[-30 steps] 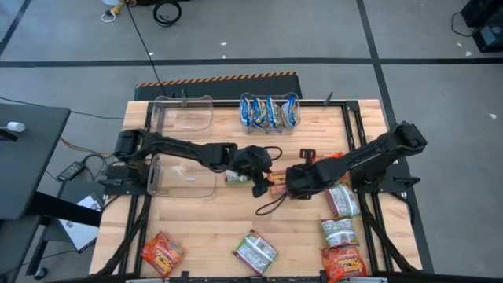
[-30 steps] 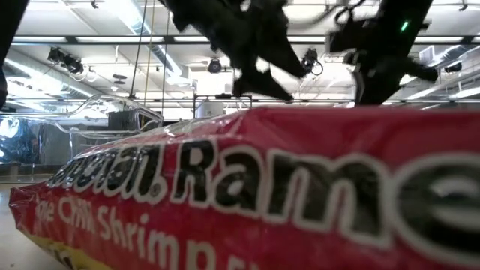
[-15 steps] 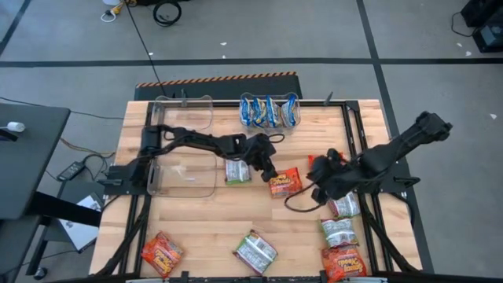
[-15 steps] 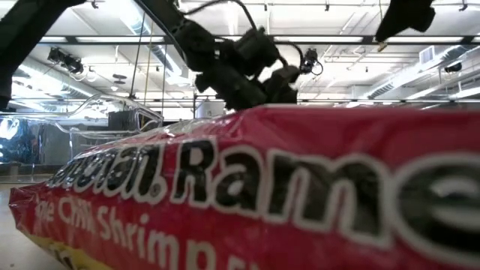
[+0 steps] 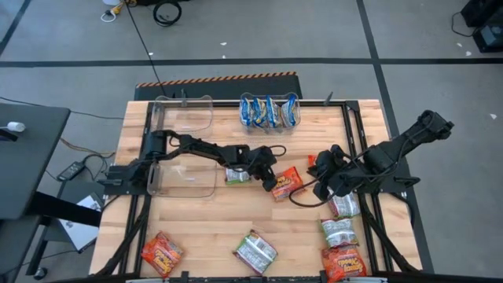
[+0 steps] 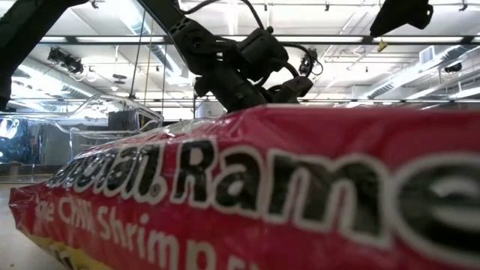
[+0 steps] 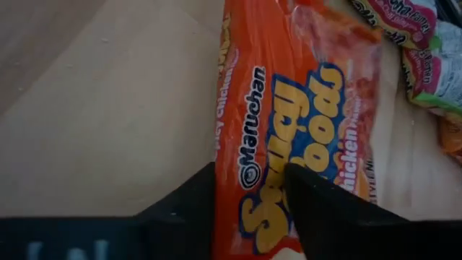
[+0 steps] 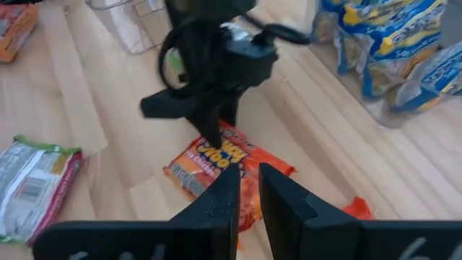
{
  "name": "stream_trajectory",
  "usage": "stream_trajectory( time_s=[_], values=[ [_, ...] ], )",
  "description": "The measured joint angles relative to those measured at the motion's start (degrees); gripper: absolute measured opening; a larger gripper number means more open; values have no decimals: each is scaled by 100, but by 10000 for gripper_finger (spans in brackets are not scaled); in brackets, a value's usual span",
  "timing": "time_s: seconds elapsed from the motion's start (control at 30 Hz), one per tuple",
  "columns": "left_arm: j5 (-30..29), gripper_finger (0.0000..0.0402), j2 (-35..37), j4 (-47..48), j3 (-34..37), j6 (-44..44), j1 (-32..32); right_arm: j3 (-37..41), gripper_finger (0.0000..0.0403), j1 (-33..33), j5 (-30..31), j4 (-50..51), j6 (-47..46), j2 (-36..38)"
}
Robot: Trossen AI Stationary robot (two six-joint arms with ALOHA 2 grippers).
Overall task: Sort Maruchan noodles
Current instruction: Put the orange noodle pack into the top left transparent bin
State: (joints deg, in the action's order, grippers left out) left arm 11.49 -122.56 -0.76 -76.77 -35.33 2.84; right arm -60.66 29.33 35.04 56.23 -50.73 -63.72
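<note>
I read the sort as barely begun: only the blue-and-yellow packets [image 5: 269,112] stand in the far bin [image 5: 292,101]. My left gripper [image 5: 271,180] straddles, fingers apart, the orange packet [image 5: 286,183] mid-table. The right gripper [image 5: 320,167], fingers nearly together, holds nothing; green-and-white packets [image 5: 339,218] and red ones (near edge) lie loose.

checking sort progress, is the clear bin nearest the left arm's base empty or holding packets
Empty: the clear bin shows only bare wood through it, no packets inside.

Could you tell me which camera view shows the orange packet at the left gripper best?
The left wrist view: the orange packet fills it, fingers astride. The high view shows it small; the right wrist view partly hidden; the low view not at all.
</note>
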Motion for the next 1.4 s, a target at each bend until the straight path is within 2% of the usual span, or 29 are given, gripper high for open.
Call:
stream_trajectory(
  time_s=[0.1,0.23,0.3,0.43,0.57,0.8,0.93,1.03,1.2,1.4],
  values=[
    [-277,105,4,5,0,88,-117,0,59,-63,89,0,91,0],
    [-318,35,84,58,5,102,-151,0,59,-194,150,0,144,0],
    [-362,18,204,188,15,104,-149,0,59,-259,149,2,168,0],
    [-699,18,682,673,17,182,-113,0,58,-348,148,2,182,0],
    [-1457,18,1533,1741,17,382,-110,0,58,-377,149,2,182,0],
    [-3727,18,3313,4420,15,252,-32,0,58,-373,146,-7,164,0],
    [-5162,18,4077,6208,15,-375,221,0,58,-373,113,-10,84,0],
    [-5960,18,4398,7547,15,-979,589,0,58,-370,103,-68,77,0],
    [-6454,18,4502,8953,33,-1203,1460,0,58,-368,92,-152,75,-2],
    [-6703,21,4498,8937,793,-1232,2567,0,58,-346,14,-261,73,0]
  ],
)
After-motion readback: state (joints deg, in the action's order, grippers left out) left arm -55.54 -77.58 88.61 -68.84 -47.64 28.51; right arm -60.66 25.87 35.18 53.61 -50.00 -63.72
